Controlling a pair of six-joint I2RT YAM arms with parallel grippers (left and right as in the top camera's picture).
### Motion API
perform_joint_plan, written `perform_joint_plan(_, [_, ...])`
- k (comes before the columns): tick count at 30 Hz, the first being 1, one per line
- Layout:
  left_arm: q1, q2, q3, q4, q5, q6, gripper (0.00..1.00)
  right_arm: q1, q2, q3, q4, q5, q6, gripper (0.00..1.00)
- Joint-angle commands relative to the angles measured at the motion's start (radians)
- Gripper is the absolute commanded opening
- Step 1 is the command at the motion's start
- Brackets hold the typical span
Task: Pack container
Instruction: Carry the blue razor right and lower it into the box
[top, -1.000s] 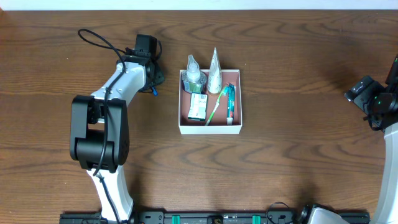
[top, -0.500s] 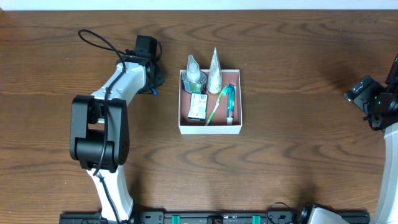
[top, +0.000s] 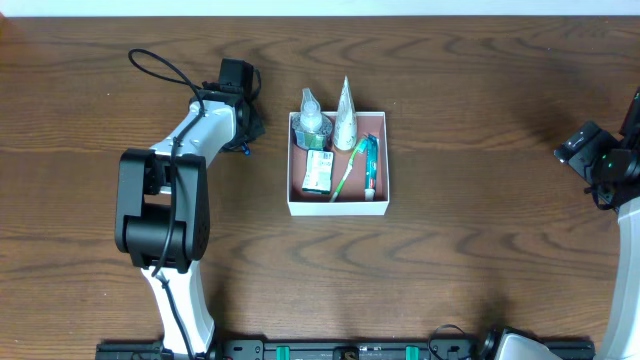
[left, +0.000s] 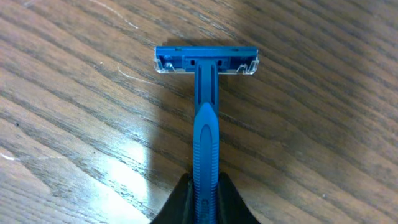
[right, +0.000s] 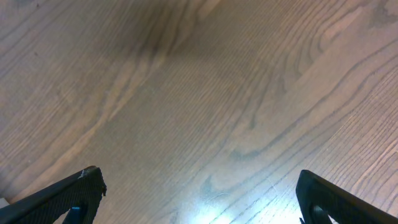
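Left gripper (left: 204, 196), lower centre of its wrist view, pinched shut on the blue razor (left: 206, 106) by its handle end: so slim a hold may let it swivel or slip short of the container (top: 340, 207).

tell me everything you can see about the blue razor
The blue razor is a disposable, plastic-looking one: a wide head with clear trim, a narrow neck and a ribbed handle. It seems to lie flat on the wooden table, head pointing away from the left hand, which is shut on the handle's lower end.
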Motion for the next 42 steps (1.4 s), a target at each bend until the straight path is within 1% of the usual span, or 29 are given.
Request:
perform_joint_plan(1, [0.004, 0.023, -0.013, -0.029, 0.003, 0.005, 0.06, -0.009, 0.002, 0.002, -0.002, 0.003, 0.014, 0.99])
perform_joint_plan(4, [0.005, -0.009, -0.002, -0.054, 0.003, 0.030, 0.06, -0.009, 0.002, 0.002, -0.002, 0.003, 0.014, 0.99])
perform_joint_plan(8, [0.004, -0.104, 0.045, -0.117, 0.003, 0.089, 0.06, -0.009, 0.002, 0.002, -0.002, 0.003, 0.014, 0.99])
perform_joint_plan(12, [0.003, -0.248, 0.095, -0.209, 0.008, 0.116, 0.06, -0.009, 0.002, 0.002, -0.002, 0.003, 0.014, 0.99])
perform_joint_plan(15, [0.002, -0.363, 0.119, -0.268, 0.066, 0.167, 0.06, -0.009, 0.002, 0.002, -0.002, 0.003, 0.014, 0.99])
perform_joint_plan(19, [-0.002, -0.513, 0.121, -0.349, 0.125, 0.166, 0.06, -0.009, 0.002, 0.002, -0.002, 0.003, 0.014, 0.99])
perform_joint_plan(22, [-0.024, -0.605, 0.120, -0.451, 0.136, 0.166, 0.06, -0.009, 0.002, 0.002, -0.002, 0.003, 0.014, 0.99])
perform_joint_plan(26, [-0.100, -0.681, 0.120, -0.575, 0.137, 0.166, 0.06, -0.009, 0.002, 0.002, -0.002, 0.003, 0.014, 0.99])
perform_joint_plan(29, [-0.186, -0.698, 0.120, -0.605, 0.138, 0.168, 0.06, -0.009, 0.002, 0.002, -0.002, 0.003, 0.014, 0.99])
perform_joint_plan(31, [-0.262, -0.696, 0.120, -0.593, 0.159, 0.202, 0.06, -0.009, 0.002, 0.002, -0.002, 0.003, 0.014, 0.99])
perform_joint_plan(34, [-0.374, -0.679, 0.118, -0.544, 0.215, 0.290, 0.06, -0.009, 0.002, 0.002, -0.002, 0.003, 0.014, 0.99])
perform_joint_plan(36, [-0.444, -0.660, 0.118, -0.518, 0.216, 0.329, 0.06, -0.009, 0.002, 0.002, -0.002, 0.003, 0.014, 0.99])
perform_joint_plan(39, [-0.520, -0.622, 0.118, -0.490, 0.216, 0.357, 0.06, -0.009, 0.002, 0.002, -0.002, 0.003, 0.014, 0.99])
perform_joint_plan(42, [-0.569, -0.575, 0.118, -0.463, 0.216, 0.381, 0.06, -0.009, 0.002, 0.002, -0.002, 0.003, 0.014, 0.99])
